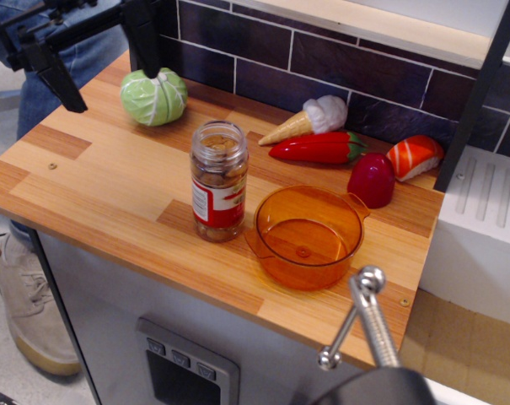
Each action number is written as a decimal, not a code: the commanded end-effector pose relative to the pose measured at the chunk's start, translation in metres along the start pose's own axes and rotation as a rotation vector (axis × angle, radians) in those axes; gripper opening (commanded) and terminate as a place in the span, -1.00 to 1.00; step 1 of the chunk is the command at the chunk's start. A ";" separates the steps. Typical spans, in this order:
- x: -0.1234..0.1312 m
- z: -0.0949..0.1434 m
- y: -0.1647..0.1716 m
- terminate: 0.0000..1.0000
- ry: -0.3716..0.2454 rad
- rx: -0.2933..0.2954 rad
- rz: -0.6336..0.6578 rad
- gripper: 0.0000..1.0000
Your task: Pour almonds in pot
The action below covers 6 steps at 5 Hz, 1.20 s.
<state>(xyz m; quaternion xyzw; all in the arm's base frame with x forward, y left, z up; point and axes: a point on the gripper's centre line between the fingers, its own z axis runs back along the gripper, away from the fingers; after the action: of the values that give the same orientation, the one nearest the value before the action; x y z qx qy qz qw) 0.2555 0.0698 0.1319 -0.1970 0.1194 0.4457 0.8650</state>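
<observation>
Observation.image shows the pot (pixel 308 238), orange and translucent, empty near the front right corner. Just beside it the clear jar (pixel 218 180) of almonds (pixel 217 178) stands upright; I judge it rigid, light, slippery, best held mid-body. My pincer (pixel 103 52) hangs wide open, holding nothing, over the back left corner.

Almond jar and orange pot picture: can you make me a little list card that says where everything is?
almonds: inside the clear jar, standing upright, no lid seen
pot: orange pot, empty, just right of the jar
end effector: end effector open, up at the far left, holding nothing
cabbage: green toy cabbage, back left, behind the jar
back row: ice cream cone, red pepper, dark red round toy, salmon sushi
surface: wooden counter
</observation>
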 end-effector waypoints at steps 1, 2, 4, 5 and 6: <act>0.041 -0.001 0.000 -1.00 0.038 0.002 0.159 1.00; 0.048 -0.021 0.000 -1.00 0.114 0.049 0.238 1.00; 0.043 -0.055 -0.019 -1.00 0.227 0.106 0.319 1.00; 0.040 -0.063 -0.030 -1.00 0.249 0.107 0.359 1.00; 0.033 -0.077 -0.034 -1.00 0.280 0.147 0.367 1.00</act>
<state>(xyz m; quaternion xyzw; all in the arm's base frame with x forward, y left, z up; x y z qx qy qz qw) 0.3000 0.0367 0.0493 -0.1640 0.3202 0.5451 0.7573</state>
